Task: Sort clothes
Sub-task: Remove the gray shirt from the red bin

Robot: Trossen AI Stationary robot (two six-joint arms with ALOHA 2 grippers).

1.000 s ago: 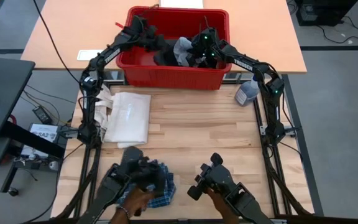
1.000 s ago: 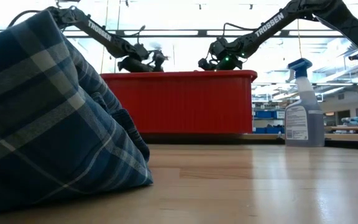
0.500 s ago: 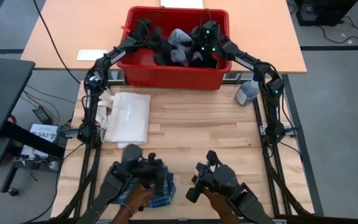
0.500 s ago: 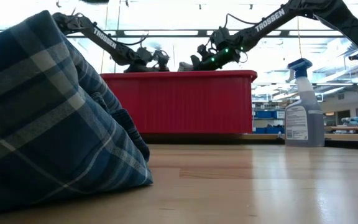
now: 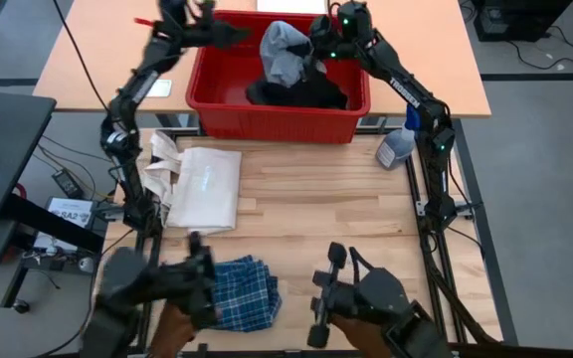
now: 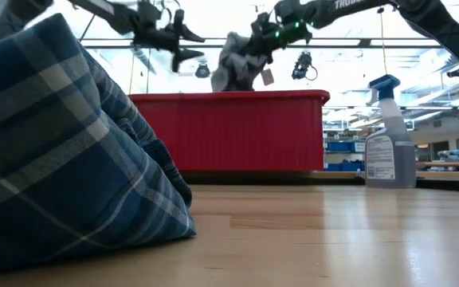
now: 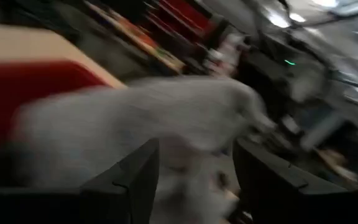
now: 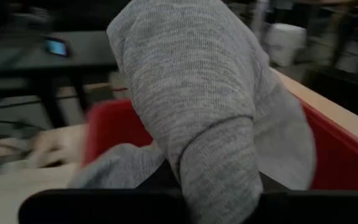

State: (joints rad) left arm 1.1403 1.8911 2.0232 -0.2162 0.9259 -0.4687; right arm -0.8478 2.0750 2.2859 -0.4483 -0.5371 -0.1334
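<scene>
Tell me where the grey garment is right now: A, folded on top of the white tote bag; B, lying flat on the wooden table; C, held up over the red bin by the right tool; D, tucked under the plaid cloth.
C: the grey garment hangs from the right tool above the red bin, well clear of the table, the tote bag and the plaid cloth.

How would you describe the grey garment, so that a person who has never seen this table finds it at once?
Look at the red bin at the table's far edge. Above it the right gripper holds up the grey garment, which hangs down into the bin. It is light grey knit, while the black fabric under it lies in the bin.
</scene>
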